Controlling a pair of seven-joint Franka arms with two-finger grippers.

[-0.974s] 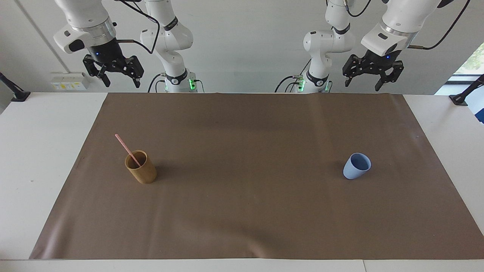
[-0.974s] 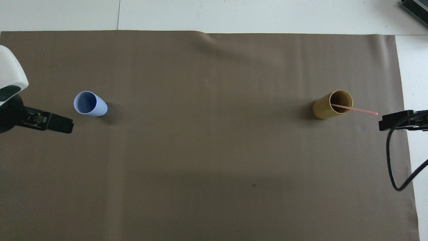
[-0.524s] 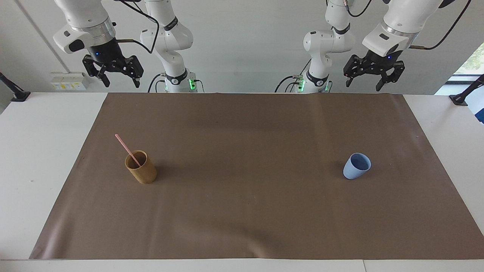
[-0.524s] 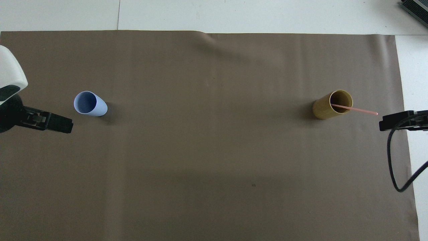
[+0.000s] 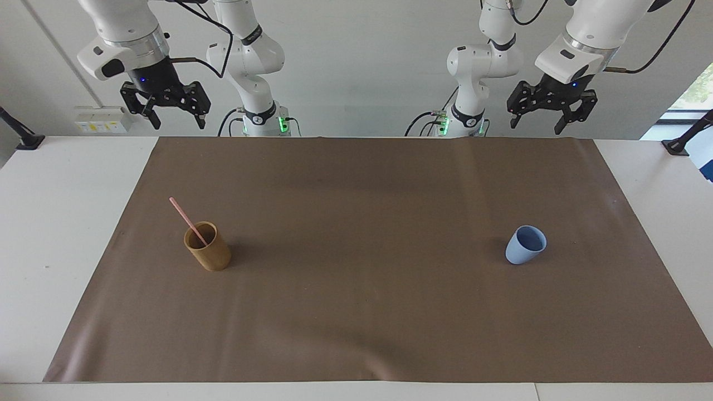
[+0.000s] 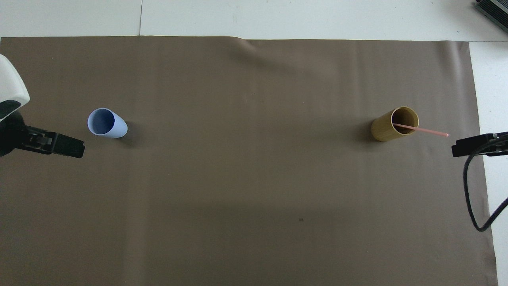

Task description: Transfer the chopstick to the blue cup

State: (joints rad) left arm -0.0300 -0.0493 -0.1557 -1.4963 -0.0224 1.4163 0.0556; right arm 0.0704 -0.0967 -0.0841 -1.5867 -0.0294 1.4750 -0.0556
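The white bench (image 5: 67, 223) carries a brown mat (image 5: 367, 312) that covers most of its surface; bare bench shows along the mat's edges at both arms' ends. The middle of the mat between the two cups is open.

The left end effector (image 5: 551, 114) hangs high over the mat, about midway between its front and back edges, toward the left arm's end, fingers spread apart and holding nothing. The right end effector (image 5: 167, 108) hangs likewise at the right arm's end, released and empty.

The tan cup (image 5: 208, 247) stands upright toward the right arm's end. The blue cup (image 5: 525, 245) stands toward the left arm's end, well apart from it.

The chopstick (image 5: 186, 220) stands in the tan cup, lower end inside. Its long axis tilts, with the free end pointing up and outward toward the right arm's end of the bench, past the cup's rim.
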